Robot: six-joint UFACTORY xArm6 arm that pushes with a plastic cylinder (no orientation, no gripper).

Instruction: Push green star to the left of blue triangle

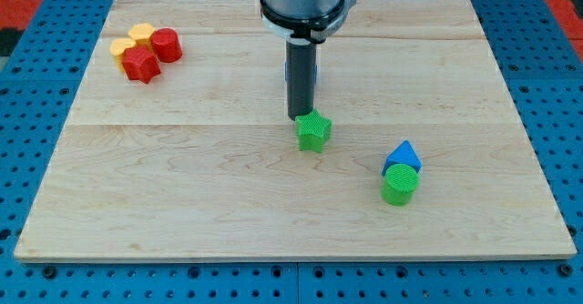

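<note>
The green star [313, 131] lies just right of the board's middle. My tip [300, 116] stands at the star's upper left edge, touching or nearly touching it. The blue triangle [403, 156] lies to the lower right of the star, about a hundred pixels away. A green cylinder [399, 186] sits right below the blue triangle, touching it.
A cluster sits at the board's top left: a red cylinder [166, 45], a red star [141, 65], and two yellow blocks [140, 35] [122, 47] behind them. The wooden board [182, 195] lies on a blue perforated table.
</note>
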